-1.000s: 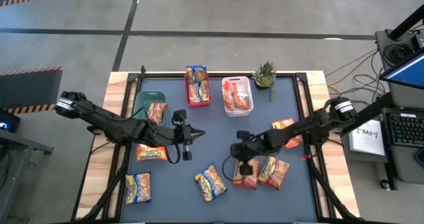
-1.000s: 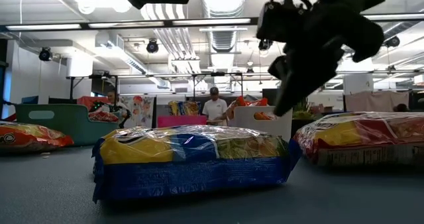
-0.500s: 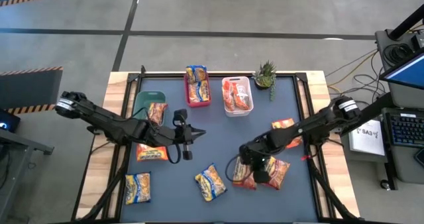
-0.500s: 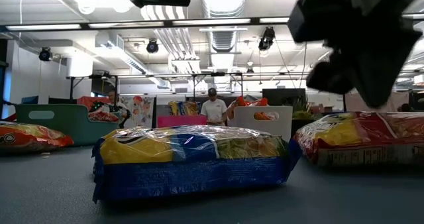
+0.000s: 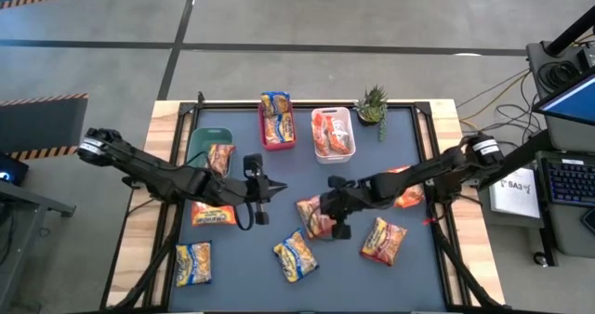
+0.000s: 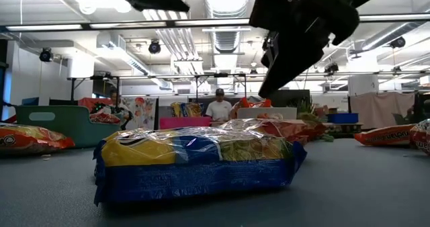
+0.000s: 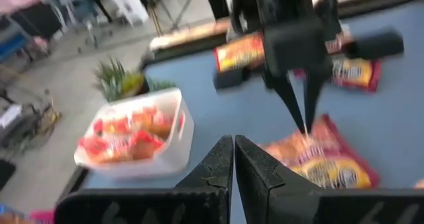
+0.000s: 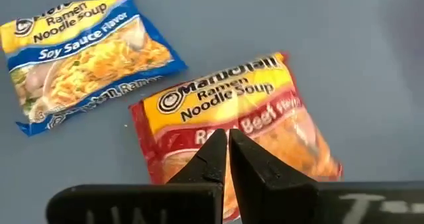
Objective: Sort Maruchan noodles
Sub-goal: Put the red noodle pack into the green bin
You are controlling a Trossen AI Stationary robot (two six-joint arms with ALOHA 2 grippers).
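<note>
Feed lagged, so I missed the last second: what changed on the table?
The right gripper, fingers shut, swept toward the table's middle, dragging the red beef noodle packet away from the other red packet it lay beside. The left gripper, the bins and the other packets stayed where they were.

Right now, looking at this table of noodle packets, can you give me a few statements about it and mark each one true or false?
1. The right gripper is pinched shut on a red beef packet. True.
2. The white bin is empty. False: it holds red-orange packets.
3. The left gripper is shut and holds nothing. True.
4. The soy sauce packet lies on top of the beef packet. False: they lie side by side, apart.
5. A small plant stands at the table's far edge. True.
</note>
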